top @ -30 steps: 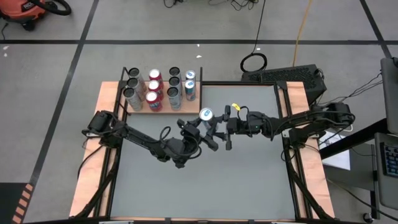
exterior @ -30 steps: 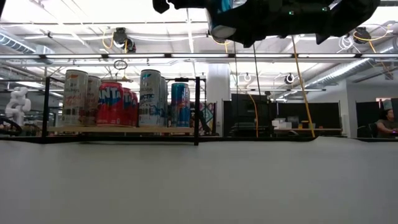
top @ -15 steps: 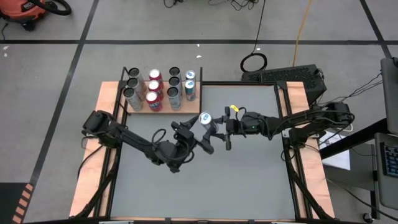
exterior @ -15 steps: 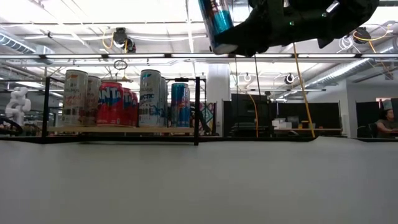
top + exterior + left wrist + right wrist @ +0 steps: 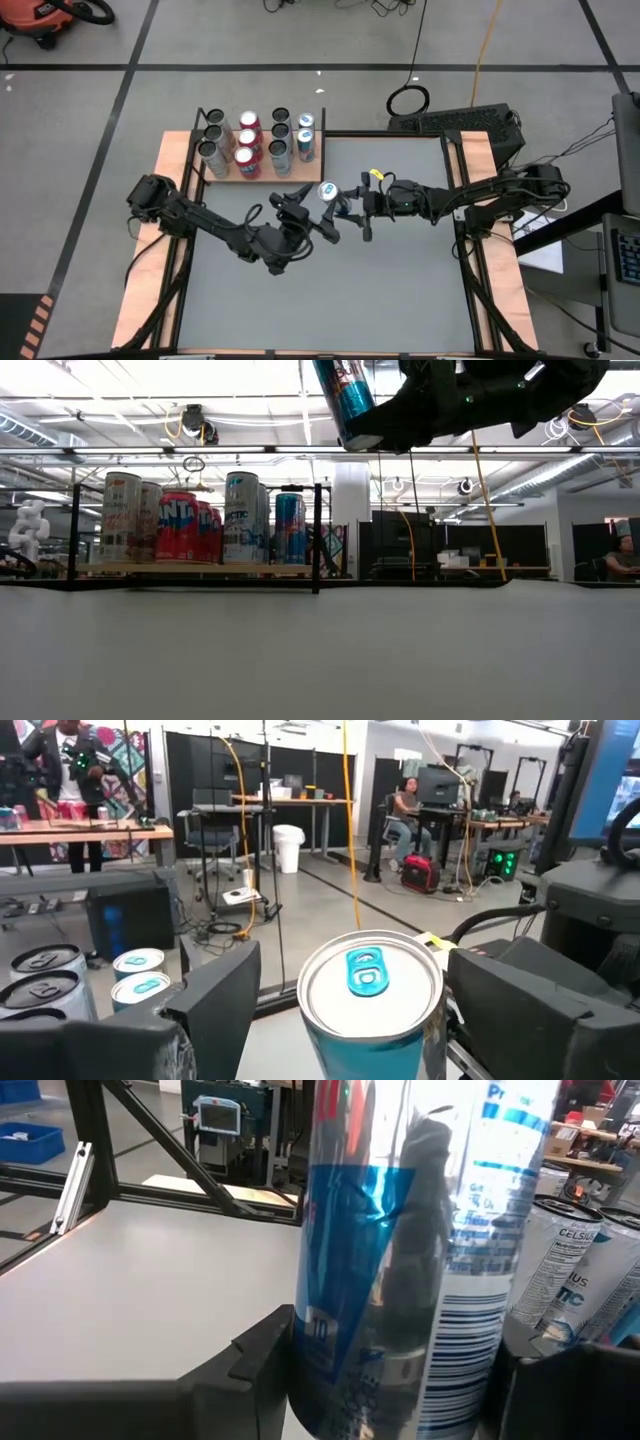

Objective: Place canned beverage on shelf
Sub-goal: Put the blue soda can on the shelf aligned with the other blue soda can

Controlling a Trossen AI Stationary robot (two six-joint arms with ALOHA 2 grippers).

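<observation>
- The can (image 5: pixel 327 191) sits just above the middle of the high view, silver top with a blue tab facing up, well off the table (image 5: pixel 400 290).
- In the low view the can (image 5: pixel 345 400) hangs at the top edge, blue and silver, tilted, with clear air between it and the tabletop.
- The right gripper (image 5: pixel 349 204) reaches in from the frame's right and is clamped on the can; in the right wrist view the can (image 5: pixel 420 1250) fills the space between its two dark fingers (image 5: pixel 250 1365), both pressed against its sides.
- The left gripper (image 5: pixel 310 208) comes in from the lower left and sits just left of the can. Its jaws stand wide apart.
- In the left wrist view the can (image 5: pixel 372 985) stands between the left fingers (image 5: pixel 215 995), with a gap showing on each side of it, so this gripper is not touching it.
- The shelf (image 5: pixel 222 176) lies in the upper left of the high view, at the table's far left corner, apart from both grippers.
- On the shelf stand rows of cans (image 5: pixel 248 143), some red, some silver, some blue-topped; the low view shows them (image 5: pixel 180 525) upright at centre left behind the black posts.
- The held can is right of and below the shelf in the high view, not on it.
</observation>
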